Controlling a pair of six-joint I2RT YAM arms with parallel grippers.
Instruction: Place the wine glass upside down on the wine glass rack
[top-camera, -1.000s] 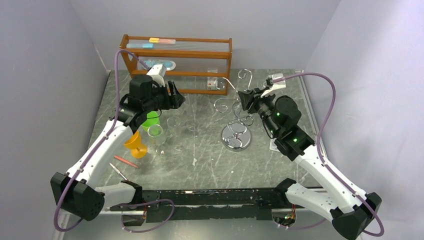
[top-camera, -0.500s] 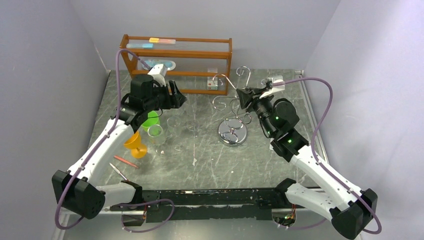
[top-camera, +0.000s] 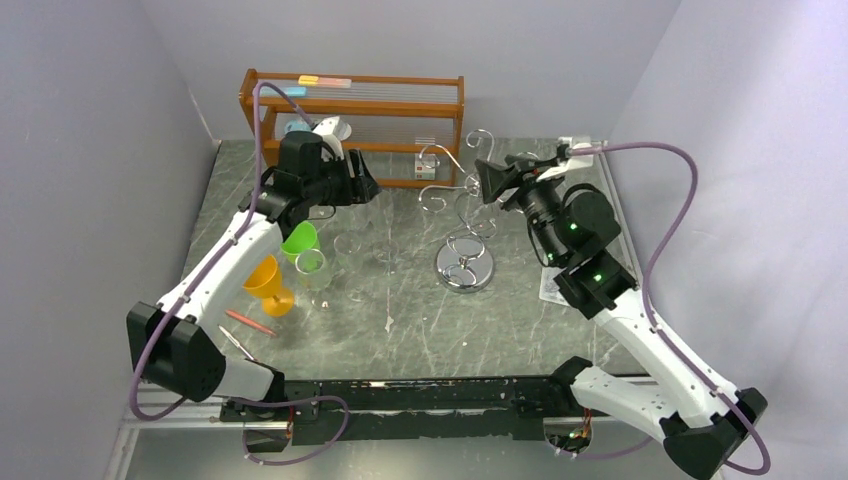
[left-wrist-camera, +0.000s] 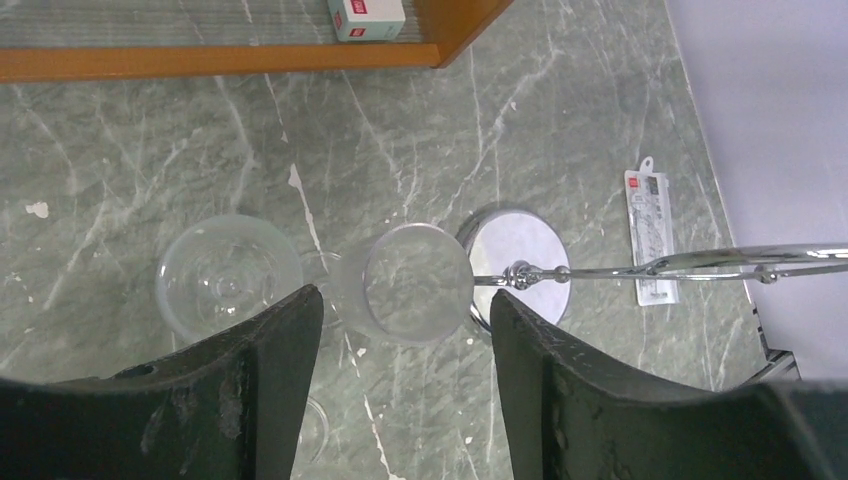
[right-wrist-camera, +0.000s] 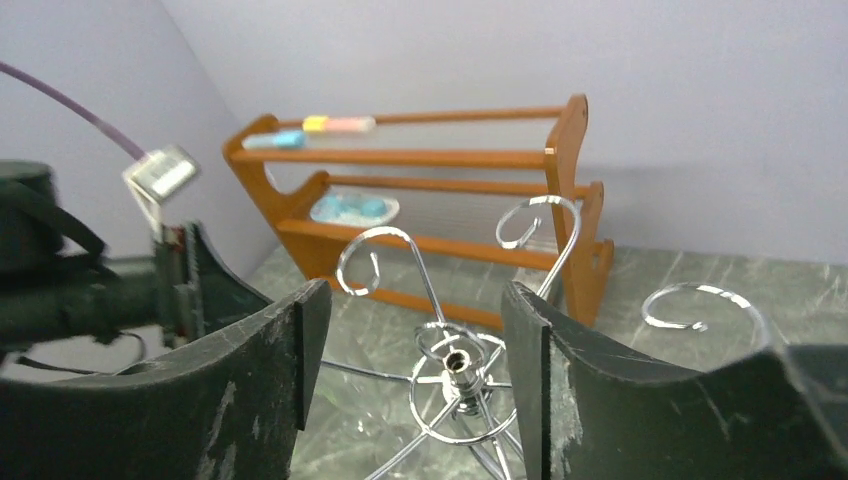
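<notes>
The glass (left-wrist-camera: 415, 283) is clear and is seen from above in the left wrist view. It is judged to be standing rim up on the table (top-camera: 400, 320), just left of the rack (top-camera: 464, 270) base. It has not been lifted or inverted.

The rack is found shifted slightly leftward, toward the glass, against a second ago. Its base lies flat, the post is upright, and nothing is hung on the curled arms.

On the right gripper (right-wrist-camera: 413, 290), the fingers were closed in on the rack's upper wires a second ago. They are now spread wide. The post top is seen beyond and between them, and no contact is shown. The rack is taken as released, and its repositioning is judged done.

The left gripper (left-wrist-camera: 403, 298) has been carried rearward and toward the rack. Its fingers are held apart over the glass, which is framed between the tips with a slim gap on each side. Nothing is gripped.

For the task, the hanging itself is all still ahead. The glass has to be grasped, turned over, and its foot slid into a curled arm.

A second clear glass (left-wrist-camera: 228, 275) is noted left of the first and apart from it. A green cup (top-camera: 300, 240) and an orange cup (top-camera: 268, 285) are nearer the left arm. A wooden shelf (top-camera: 350, 90) is at the rear.
</notes>
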